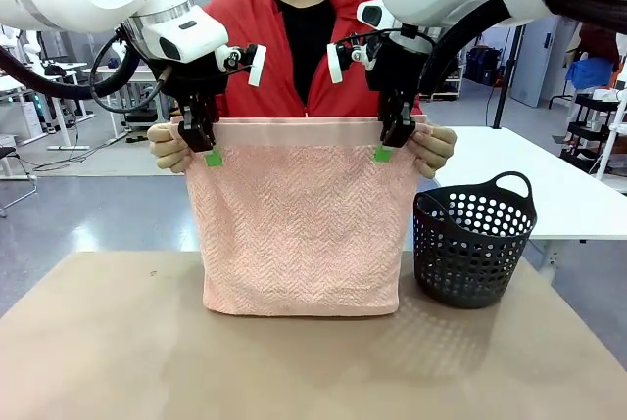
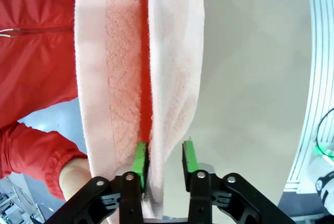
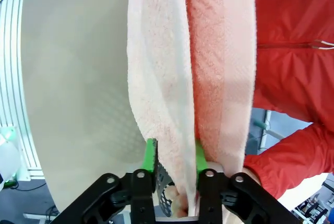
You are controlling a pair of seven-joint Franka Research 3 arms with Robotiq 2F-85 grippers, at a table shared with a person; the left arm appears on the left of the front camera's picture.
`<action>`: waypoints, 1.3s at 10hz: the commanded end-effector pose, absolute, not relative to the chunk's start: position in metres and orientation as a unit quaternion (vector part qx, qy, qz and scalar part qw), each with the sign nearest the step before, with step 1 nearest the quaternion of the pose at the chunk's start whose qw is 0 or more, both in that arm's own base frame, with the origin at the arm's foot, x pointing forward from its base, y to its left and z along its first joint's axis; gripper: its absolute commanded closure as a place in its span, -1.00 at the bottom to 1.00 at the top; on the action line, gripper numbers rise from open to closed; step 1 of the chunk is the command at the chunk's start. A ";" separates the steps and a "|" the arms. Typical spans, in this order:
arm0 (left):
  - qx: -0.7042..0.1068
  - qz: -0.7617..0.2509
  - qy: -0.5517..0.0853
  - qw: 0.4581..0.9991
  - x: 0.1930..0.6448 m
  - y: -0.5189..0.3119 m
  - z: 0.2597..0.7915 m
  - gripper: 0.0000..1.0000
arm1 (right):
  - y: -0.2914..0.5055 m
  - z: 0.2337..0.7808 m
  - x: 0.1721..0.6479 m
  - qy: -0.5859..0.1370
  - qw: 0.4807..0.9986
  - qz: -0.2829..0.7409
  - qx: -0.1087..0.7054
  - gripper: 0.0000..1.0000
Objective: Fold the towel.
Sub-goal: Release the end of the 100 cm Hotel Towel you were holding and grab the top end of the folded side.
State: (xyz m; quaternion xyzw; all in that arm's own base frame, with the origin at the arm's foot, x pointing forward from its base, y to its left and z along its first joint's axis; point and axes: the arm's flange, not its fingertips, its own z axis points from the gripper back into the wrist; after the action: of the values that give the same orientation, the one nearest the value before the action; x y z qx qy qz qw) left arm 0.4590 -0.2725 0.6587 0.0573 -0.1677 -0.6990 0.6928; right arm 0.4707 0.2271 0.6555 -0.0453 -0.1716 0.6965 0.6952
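So the towel (image 1: 294,234) is doubled over and hanging up in the middle over the table (image 1: 108,342), and its bottom edge looks like it's resting on the tabletop. A person on the far side has a hand (image 1: 168,149) on the top left corner and the other hand (image 1: 434,151) on the top right. My left gripper (image 1: 208,153) is at the top edge, jaws open around the near layer, with a gap on one side. My right gripper (image 1: 385,150) is spread too, and the near layer fills the space between its pads (image 3: 150,156). A dark basket (image 1: 475,244) sits to the right of the towel.
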 end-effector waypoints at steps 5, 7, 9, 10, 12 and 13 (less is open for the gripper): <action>0.115 -0.672 -0.291 0.671 0.396 -0.250 0.716 -0.91 | 0.208 0.701 0.409 -0.287 0.663 0.679 -0.131 -1.00; 0.123 -0.673 -0.302 0.664 0.385 -0.251 0.719 -1.00 | 0.207 0.703 0.400 -0.299 0.653 0.682 -0.138 -1.00; 0.112 -0.674 -0.303 0.665 0.388 -0.252 0.720 -1.00 | 0.208 0.703 0.404 -0.297 0.653 0.683 -0.134 -1.00; 0.113 -0.673 -0.299 0.667 0.393 -0.256 0.721 -1.00 | 0.209 0.703 0.409 -0.295 0.654 0.685 -0.126 -1.00; 0.107 -0.681 -0.283 0.667 0.404 -0.262 0.723 -1.00 | 0.213 0.703 0.419 -0.282 0.660 0.684 -0.128 -1.00; 0.114 -0.685 -0.269 0.667 0.413 -0.265 0.723 -1.00 | 0.214 0.703 0.425 -0.277 0.663 0.684 -0.125 -1.00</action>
State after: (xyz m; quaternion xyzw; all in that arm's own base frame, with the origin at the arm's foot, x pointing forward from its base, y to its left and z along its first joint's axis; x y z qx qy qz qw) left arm 0.4041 -0.2603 0.7160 0.1052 -0.2813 -0.6826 0.6663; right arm 0.4168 0.2128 0.6982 -0.1214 -0.2838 0.6829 0.6621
